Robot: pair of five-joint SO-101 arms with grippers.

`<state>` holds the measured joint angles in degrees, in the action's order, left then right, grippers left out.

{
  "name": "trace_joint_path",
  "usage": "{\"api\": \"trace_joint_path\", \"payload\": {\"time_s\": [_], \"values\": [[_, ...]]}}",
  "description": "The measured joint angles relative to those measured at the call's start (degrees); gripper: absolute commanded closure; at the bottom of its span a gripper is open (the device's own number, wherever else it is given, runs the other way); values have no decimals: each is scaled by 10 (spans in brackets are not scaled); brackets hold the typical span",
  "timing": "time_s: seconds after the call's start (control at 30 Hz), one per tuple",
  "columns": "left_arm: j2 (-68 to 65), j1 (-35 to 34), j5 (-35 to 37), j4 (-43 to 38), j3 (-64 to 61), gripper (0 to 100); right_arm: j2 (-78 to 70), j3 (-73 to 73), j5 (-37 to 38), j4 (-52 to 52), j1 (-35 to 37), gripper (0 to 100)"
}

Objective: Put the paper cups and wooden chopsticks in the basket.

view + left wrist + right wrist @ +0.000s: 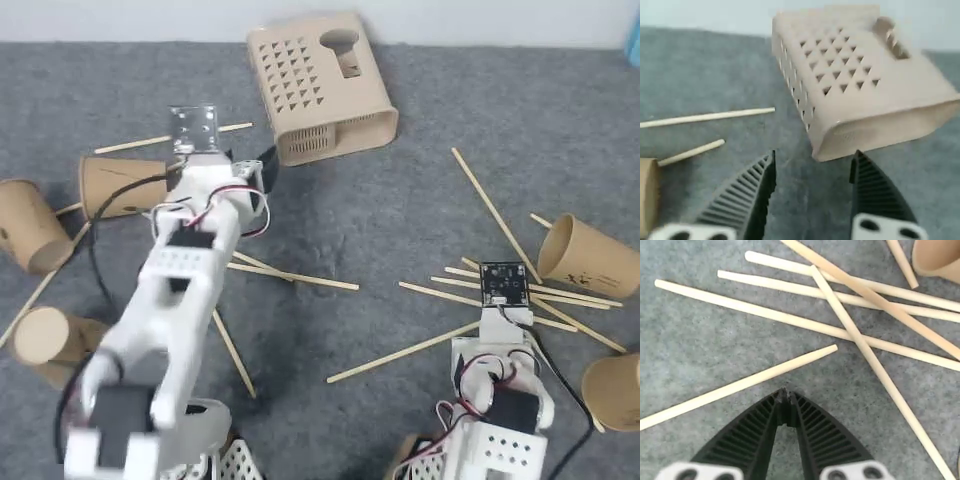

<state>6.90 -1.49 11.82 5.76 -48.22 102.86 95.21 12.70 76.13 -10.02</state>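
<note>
Jaws of the left gripper (815, 156) are standing wide apart with nothing between them. They are hanging over the grey table cover (690, 70) and pointing at the near end of the basket (860, 85), which is lying just ahead of the tips and apart from them. In the high view the basket (320, 85) is resting tipped over at the far middle of the table, with a wall of triangular holes and a handle slot facing upward. To one side of this gripper two chopsticks (707, 116) are lying roughly parallel, and a paper cup (120, 185) is lying on its side close to the arm. Two more paper cups (30, 225) are lying near the left edge. The right gripper (785, 392) is keeping its jaws pressed together and gripping nothing, its tips sitting just short of a slanting chopstick (740, 382). Past that one, crossed chopsticks (840, 330) are lying in a loose heap, and a cup rim (937, 257) is showing beyond them. In the high view that heap (470, 285) is spreading ahead of the right arm, right-hand cups (590, 255) are lying on their sides by the right edge, and stray chopsticks (290, 275) are lying between the two arms.
</note>
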Motion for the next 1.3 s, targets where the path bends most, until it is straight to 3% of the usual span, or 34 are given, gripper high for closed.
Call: {"api": "trace_joint_path", "payload": {"time_s": [0.2, 0.37, 0.6, 0.9, 1.1, 1.3], "values": [[-139, 33, 0, -13, 95, 764, 0, 0, 0, 0, 0, 989], [-174, 69, -12, -14, 134, 762, 0, 0, 0, 0, 0, 989], [-177, 122, -133, -72, 145, 764, 0, 0, 0, -10, 0, 989], [-180, 171, -453, -83, 163, 765, 0, 0, 0, -10, 0, 989], [-198, 171, -484, -83, 229, 765, 0, 0, 0, -10, 0, 989], [-319, 158, -505, -83, 327, 788, 0, 0, 0, -10, 0, 989]]}}
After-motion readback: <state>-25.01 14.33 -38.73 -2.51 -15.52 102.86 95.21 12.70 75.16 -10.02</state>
